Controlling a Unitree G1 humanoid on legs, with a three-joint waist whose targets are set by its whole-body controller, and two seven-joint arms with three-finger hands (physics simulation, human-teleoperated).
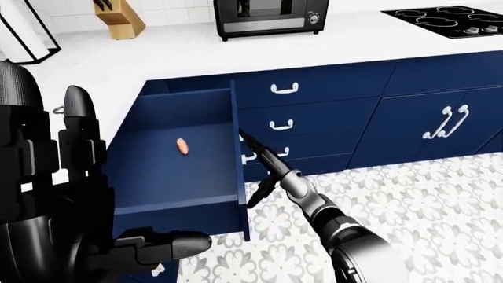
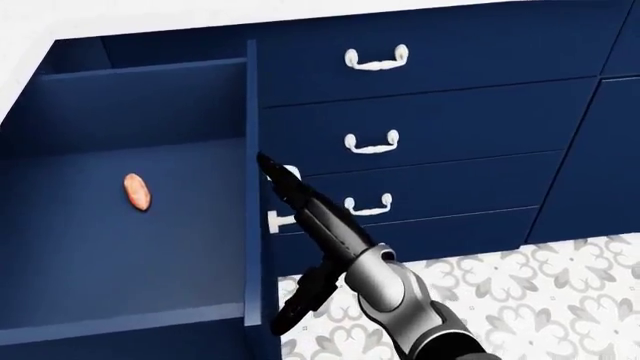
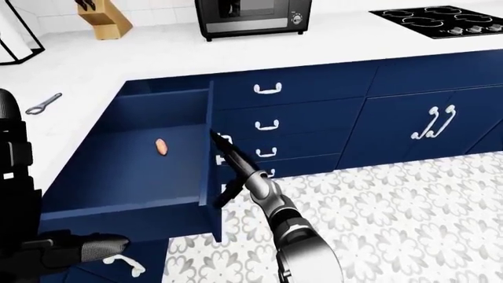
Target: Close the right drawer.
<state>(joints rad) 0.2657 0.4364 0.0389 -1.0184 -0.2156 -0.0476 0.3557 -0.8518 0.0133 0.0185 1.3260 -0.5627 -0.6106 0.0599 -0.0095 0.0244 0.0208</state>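
Note:
The blue drawer [image 2: 120, 225] stands pulled out to the right from the corner cabinet, its front panel [image 2: 253, 187] seen edge-on. A small orange item [image 2: 135, 190] lies on its floor. My right hand [image 2: 295, 225] is open, and its straight fingers [image 2: 272, 169] press on the panel's outer face beside the white handle [image 2: 280, 220]. The thumb hangs down below. My left hand [image 1: 118, 194] is raised near the camera at the left of the left-eye view, open and holding nothing.
A stack of shut drawers [image 2: 375, 139] with white handles sits right of the open one, then cabinet doors [image 1: 444, 121]. On the white counter are a toaster oven [image 1: 271, 15], a knife block [image 1: 122, 20], a cooktop [image 1: 448, 17] and a metal tool [image 3: 43, 103]. Patterned floor tiles [image 1: 440, 212] lie below.

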